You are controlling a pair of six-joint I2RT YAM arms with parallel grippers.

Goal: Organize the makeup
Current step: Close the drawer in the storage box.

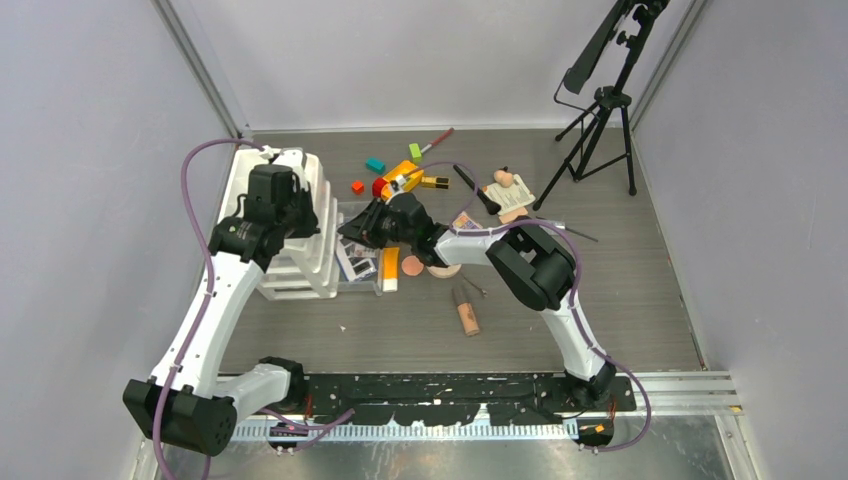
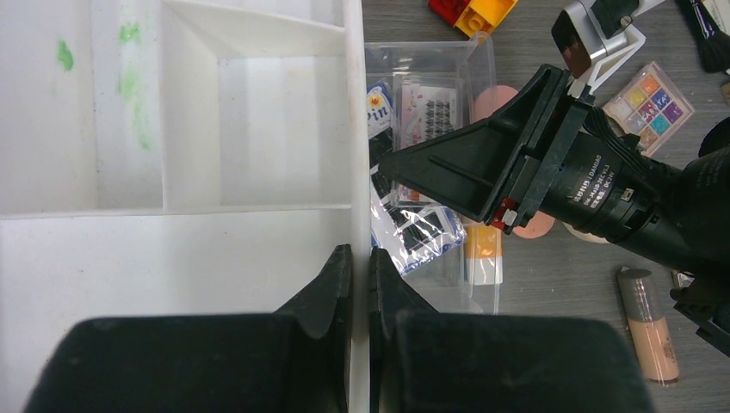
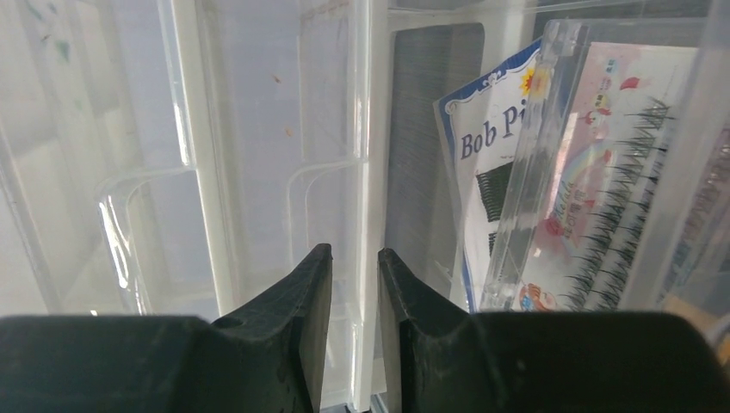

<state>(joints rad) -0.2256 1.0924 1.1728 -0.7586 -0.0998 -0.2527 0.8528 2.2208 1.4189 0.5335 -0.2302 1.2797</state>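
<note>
My left gripper (image 2: 360, 267) is shut on the right wall of the white organizer (image 2: 258, 129), which stands at the left of the table (image 1: 290, 235). My right gripper (image 3: 355, 267) is part open around the left wall of a clear tray (image 3: 366, 129) beside the organizer (image 1: 360, 258). The tray holds a bobby-pin card and lash packs (image 3: 585, 172). An orange tube with a white cap (image 1: 390, 268), a pink compact (image 1: 412, 266), a peach compact (image 1: 443, 270) and a beige tube (image 1: 465, 310) lie right of the tray. An eyeshadow palette (image 2: 647, 107) lies farther back.
A yellow-and-red toy brick (image 1: 395, 178), small teal (image 1: 375, 165), green (image 1: 414, 151) and red (image 1: 357, 186) blocks, a red pencil (image 1: 437, 140), a black brush (image 1: 475, 188) and a gold-black lipstick (image 1: 433, 182) lie at the back. A tripod (image 1: 600, 110) stands back right.
</note>
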